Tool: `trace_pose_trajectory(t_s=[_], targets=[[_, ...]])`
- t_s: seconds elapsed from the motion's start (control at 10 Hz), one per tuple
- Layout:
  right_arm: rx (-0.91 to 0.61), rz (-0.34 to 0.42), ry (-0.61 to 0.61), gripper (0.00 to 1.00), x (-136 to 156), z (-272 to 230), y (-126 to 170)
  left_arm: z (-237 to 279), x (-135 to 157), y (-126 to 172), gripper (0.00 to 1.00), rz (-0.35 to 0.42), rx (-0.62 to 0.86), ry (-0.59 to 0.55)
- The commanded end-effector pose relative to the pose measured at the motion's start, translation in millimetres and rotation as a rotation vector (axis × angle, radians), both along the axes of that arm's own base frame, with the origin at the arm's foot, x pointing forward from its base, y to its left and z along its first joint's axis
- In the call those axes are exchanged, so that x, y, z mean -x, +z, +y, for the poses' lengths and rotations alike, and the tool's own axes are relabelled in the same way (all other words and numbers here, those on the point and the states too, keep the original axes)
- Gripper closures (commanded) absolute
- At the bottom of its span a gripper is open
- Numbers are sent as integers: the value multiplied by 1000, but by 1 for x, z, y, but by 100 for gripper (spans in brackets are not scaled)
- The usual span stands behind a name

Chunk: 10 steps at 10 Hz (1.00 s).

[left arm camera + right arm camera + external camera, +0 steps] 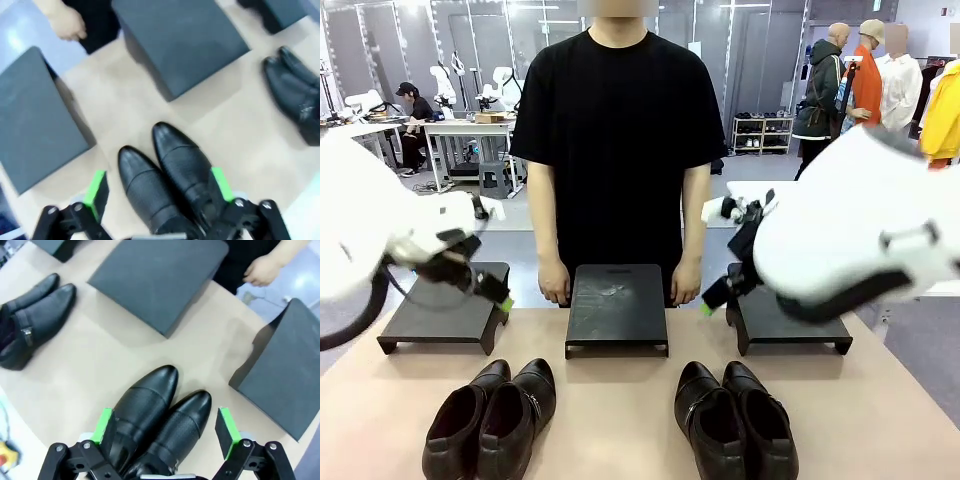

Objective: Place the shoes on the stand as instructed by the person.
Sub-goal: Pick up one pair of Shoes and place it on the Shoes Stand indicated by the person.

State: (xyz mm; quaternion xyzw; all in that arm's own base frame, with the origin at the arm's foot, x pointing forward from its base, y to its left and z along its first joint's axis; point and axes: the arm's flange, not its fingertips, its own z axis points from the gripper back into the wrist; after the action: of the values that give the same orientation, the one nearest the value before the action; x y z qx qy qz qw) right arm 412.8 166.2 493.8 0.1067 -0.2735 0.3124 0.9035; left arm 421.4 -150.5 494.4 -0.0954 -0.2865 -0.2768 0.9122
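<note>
Front view first: both my arms hang above the worktop (620, 400). The left end effector (498, 295) is over the near edge of the left stand (435, 312) and the right end effector (712, 303) is by the right stand (790, 325), each with fingers wide apart and holding nothing. All four shoes rest on the worktop toward my side — the left pair (490, 415) and the right pair (735, 418). Each pair lies side by side, toes aimed away from me toward the stands, and none is on a stand yet. The person (617, 140) stands behind the middle stand (617, 305), a hand (553, 283) hanging at either side of it; I can read no pointing in that.

What the next move turns on: in the left wrist view the left pair lies below me, between my green pads (95, 187), with its long axis running away from the wrist, so my opening spans the pair's width. The right wrist view shows the same over the right pair. Each arm is nearest its own pair — which pair goes first, and to which stand, I judge waits on the person.
</note>
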Motion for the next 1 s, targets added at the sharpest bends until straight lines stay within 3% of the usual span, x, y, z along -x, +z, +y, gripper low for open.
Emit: trace_pose_trajectory(t_s=[0.0, 0.2, 0.3, 0.5, 0.6, 0.9], targets=[[-79, 114, 87, 0, -4, -37, 33, 37, -3, 36, 0, 132, 204, -54], [-265, 219, 119, 0, 7, -87, 53, 83, 19, 53, 0, 291, 457, -132], [-386, 262, 118, 0, 19, -125, 53, 116, 37, 57, 0, 298, 576, -155], [-603, 294, 123, 0, 49, -197, 44, 179, 73, 52, 0, 274, 807, -187], [-716, 260, 101, 0, 67, -233, 39, 209, 93, 42, 0, 278, 872, -177], [-928, 200, -53, 0, 126, -333, 8, 289, 160, 3, 0, 192, 1029, 36]])
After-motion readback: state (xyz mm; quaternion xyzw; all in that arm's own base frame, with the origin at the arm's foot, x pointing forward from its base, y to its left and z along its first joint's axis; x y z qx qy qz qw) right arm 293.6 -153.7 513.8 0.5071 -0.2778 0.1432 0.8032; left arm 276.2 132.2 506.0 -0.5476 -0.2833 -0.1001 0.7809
